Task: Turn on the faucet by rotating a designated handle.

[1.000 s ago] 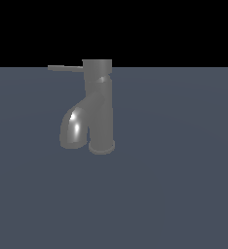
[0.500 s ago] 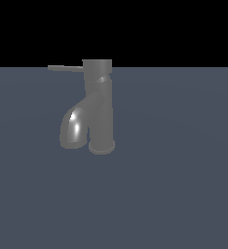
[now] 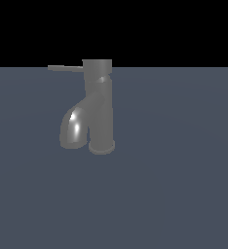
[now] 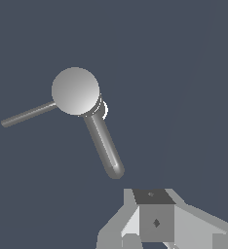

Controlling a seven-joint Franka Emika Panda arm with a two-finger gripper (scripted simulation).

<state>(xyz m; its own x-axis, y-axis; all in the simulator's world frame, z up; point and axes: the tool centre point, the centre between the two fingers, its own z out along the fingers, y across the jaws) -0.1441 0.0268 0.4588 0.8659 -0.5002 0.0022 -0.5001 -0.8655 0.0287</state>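
Grey faucet point(image 3: 100, 109) unmoved since before | handle point(image 3: 65, 68) same, untouched | tool point(image 4: 157, 228) aperture: cannot tell

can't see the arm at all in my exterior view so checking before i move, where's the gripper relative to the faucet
observer: the wrist view looks down on the faucet cap. The gripper is above it and off to one side, touching nothing.
operator: nearer the handle or the spout
observer: nearer the spout tip. The handle sticks out from the cap in a different direction, away from the gripper.
operator: fingers open
observer: cannot tell, only the gripper's body shows at the picture's edge.
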